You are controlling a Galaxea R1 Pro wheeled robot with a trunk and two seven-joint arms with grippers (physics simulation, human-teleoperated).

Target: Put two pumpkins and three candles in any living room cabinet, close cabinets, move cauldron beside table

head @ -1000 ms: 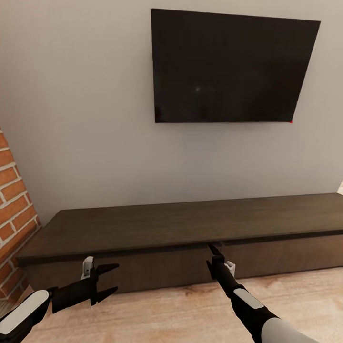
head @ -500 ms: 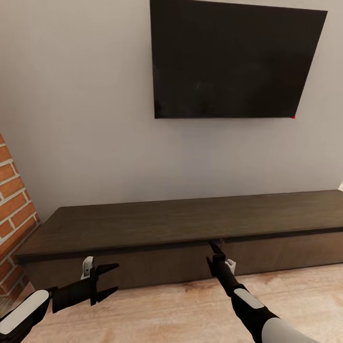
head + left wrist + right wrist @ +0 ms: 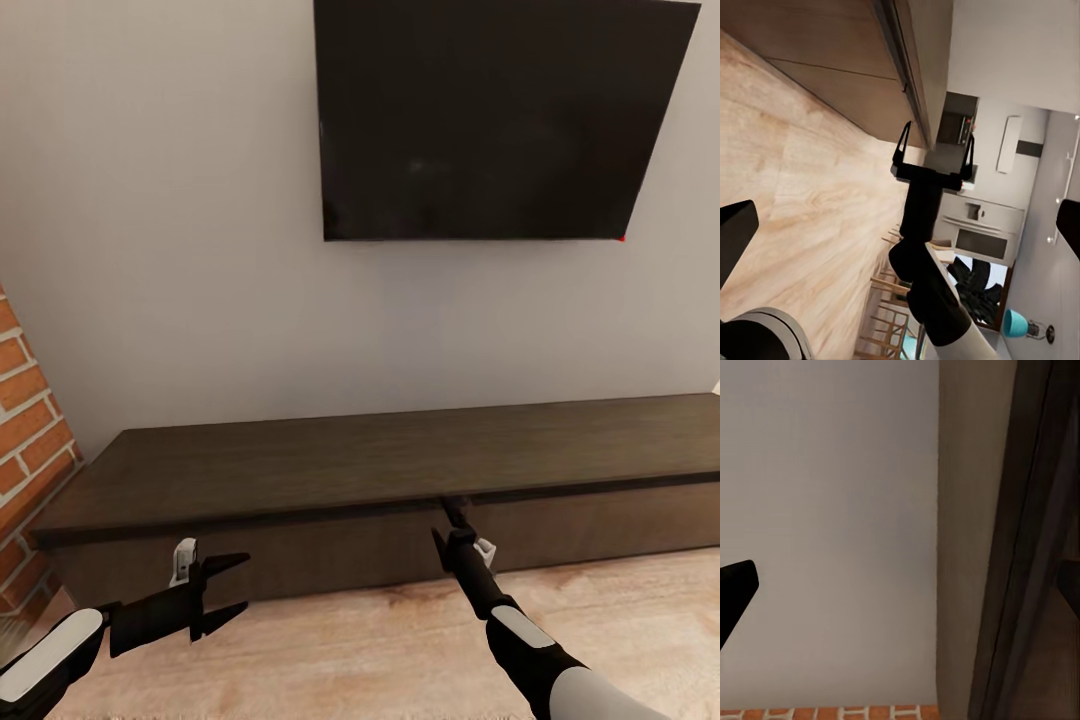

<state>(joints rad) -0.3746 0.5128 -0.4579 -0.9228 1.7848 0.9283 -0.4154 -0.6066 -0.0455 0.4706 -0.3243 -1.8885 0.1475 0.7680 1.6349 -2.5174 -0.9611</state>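
Note:
The cabinet point(image 3: 380, 465) is a long, low dark-brown unit against the grey wall, with its drawer fronts flush. My right gripper point(image 3: 452, 512) reaches up to the lip under the cabinet's top, at the seam between two drawer fronts. The left wrist view shows the right gripper point(image 3: 936, 133) with its two fingers spread, open, tips at the cabinet's point(image 3: 847, 82) upper edge. My left gripper point(image 3: 245, 582) hovers open in front of the left drawer front, just above the floor, holding nothing. In the right wrist view the cabinet's top edge point(image 3: 1027, 547) lies close ahead.
A large black TV point(image 3: 490, 120) hangs on the wall above the cabinet. A brick wall point(image 3: 30, 430) stands at the left end of the cabinet. Light wood floor point(image 3: 360, 640) runs in front. A far kitchen with chairs point(image 3: 892, 300) appears in the left wrist view.
The whole head view has shifted: the TV looms larger and higher, so the camera has moved closer to the wall. Both arms keep nearly the same place in the picture.

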